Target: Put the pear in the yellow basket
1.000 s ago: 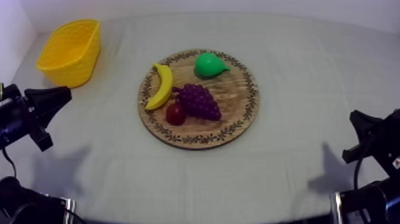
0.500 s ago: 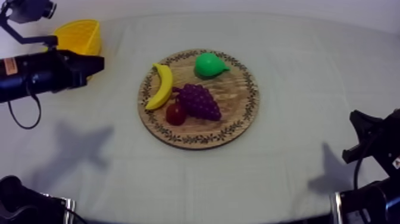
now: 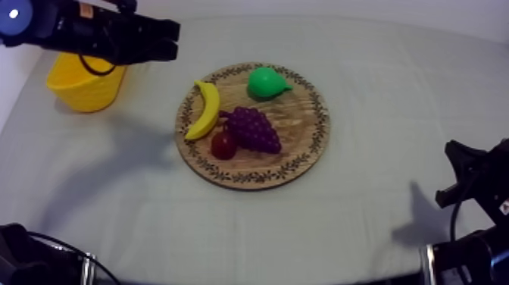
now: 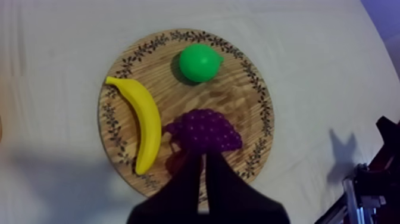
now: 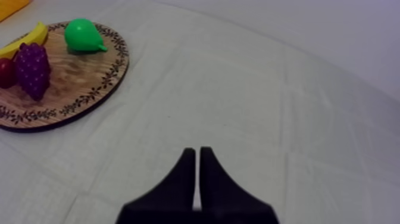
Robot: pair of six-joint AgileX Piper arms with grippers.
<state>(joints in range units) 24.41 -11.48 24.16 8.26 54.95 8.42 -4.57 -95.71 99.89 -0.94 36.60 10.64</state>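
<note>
Table: a table under a grey-white cloth (image 3: 363, 83) is seen, with one board and one basket standing on it.

Board: a round wooden board with a patterned rim (image 3: 254, 182) is laid near the middle of the cloth; all four toy fruits are carried on it.

Basket: a yellow plastic basket (image 3: 79, 87) is set at the far left of the table, well apart from the board; its far rim is crossed by the left arm in the top view.

Left gripper: the left gripper (image 4: 202, 158) is held over the board's edge, its two black fingers pressed together as a narrow wedge with nothing between them; the tips are seen just by the grapes.

Right gripper: the right gripper (image 5: 197, 152) is kept low at the right side over bare cloth, fingers pressed together on nothing, well apart from the board.

Grapes: a purple bunch of toy grapes (image 3: 254, 127) is laid near the board's middle.

Banana: a yellow toy banana (image 3: 204, 110) is laid along the board's left rim, just beside the grapes.

Pear: a green toy pear (image 3: 265, 82) is found on the far part of the board, apart from the other fruit and touched by neither gripper.

Red fruit: a small red fruit (image 3: 223, 145) is tucked against the grapes, next to the banana's lower end.
</note>
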